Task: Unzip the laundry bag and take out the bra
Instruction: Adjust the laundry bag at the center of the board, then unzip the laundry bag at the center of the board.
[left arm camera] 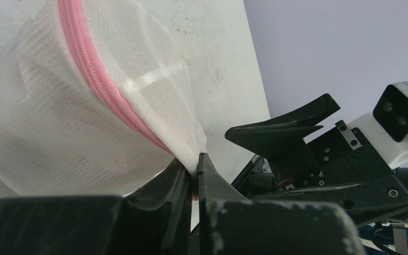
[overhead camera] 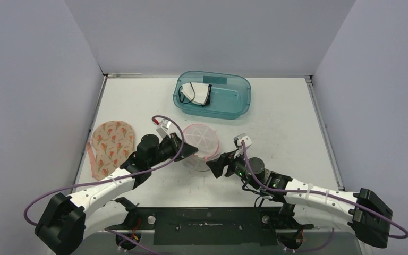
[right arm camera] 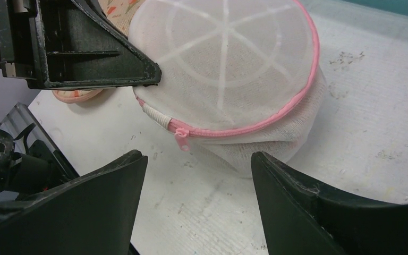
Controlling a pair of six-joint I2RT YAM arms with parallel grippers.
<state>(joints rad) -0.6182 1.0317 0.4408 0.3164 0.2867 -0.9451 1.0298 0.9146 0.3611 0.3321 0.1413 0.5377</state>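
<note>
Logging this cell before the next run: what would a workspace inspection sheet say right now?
Surface: white table, scuffed and speckled.
Job's things: round white mesh laundry bag, pink zip shut, pull facing the right gripper; contents unclear.
Clutter: teal plastic bin holding a white-and-black garment; beige floral-print fabric piece at the left edge.
Grippers: left gripper jaws shut on the bag's mesh; right gripper jaws open, empty, short of the pull.
Cables: purple cable looping along each arm.
Surroundings: plain pale walls on three sides.
</note>
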